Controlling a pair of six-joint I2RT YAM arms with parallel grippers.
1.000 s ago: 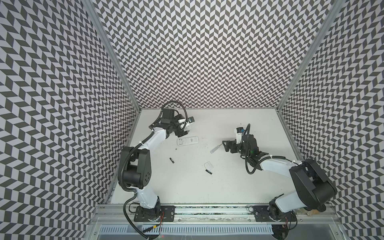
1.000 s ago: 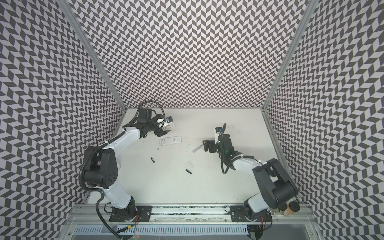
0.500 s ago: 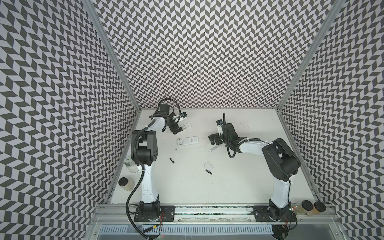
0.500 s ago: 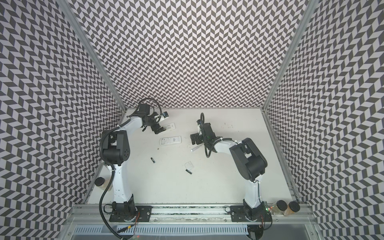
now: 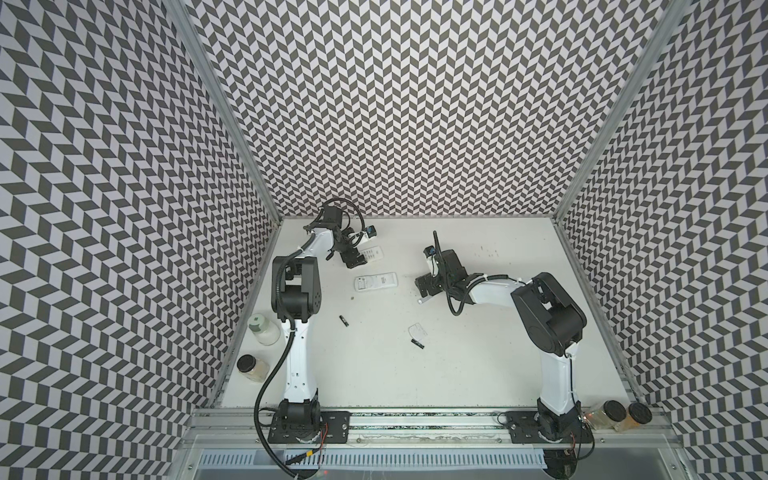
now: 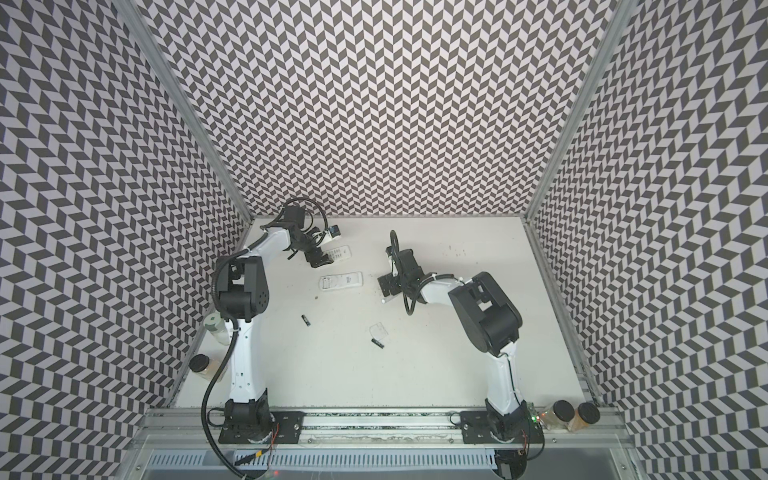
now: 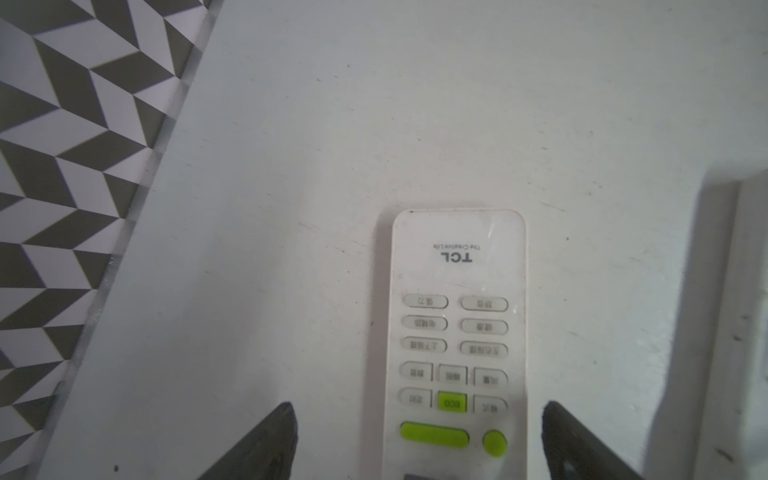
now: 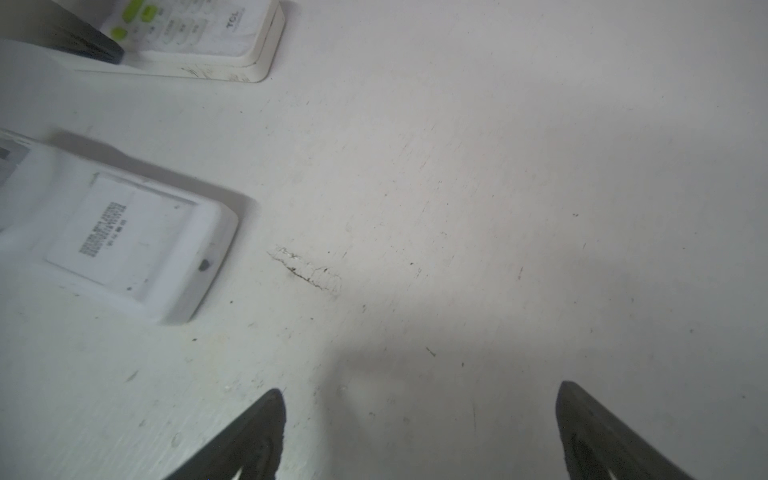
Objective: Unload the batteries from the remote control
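Two white remote controls lie at the back of the table. One (image 5: pixel 372 253) (image 6: pixel 340 253) lies buttons up, with green keys (image 7: pixel 434 434). My left gripper (image 5: pixel 354 262) (image 7: pixel 417 415) is open and straddles that remote's (image 7: pixel 457 291) end without closing on it. The other remote (image 5: pixel 376 281) (image 6: pixel 341 281) (image 8: pixel 116 237) lies label side up. My right gripper (image 5: pixel 426 285) (image 8: pixel 419 395) is open over bare table to its right. Two black batteries (image 5: pixel 343 331) (image 5: pixel 417 343) lie loose on the table in both top views.
A clear plastic cover (image 5: pixel 417 331) lies beside the nearer battery. A slim pale tool's tip (image 5: pixel 420 301) shows under my right gripper. Jars stand at the left edge (image 5: pixel 264 330) (image 5: pixel 251 368) and the front right corner (image 5: pixel 613 413).
Both arms have lowered their grippers toward the table. My right gripper has moved left toward the remotes. The left gripper has shifted back beside the buttons-up remote.
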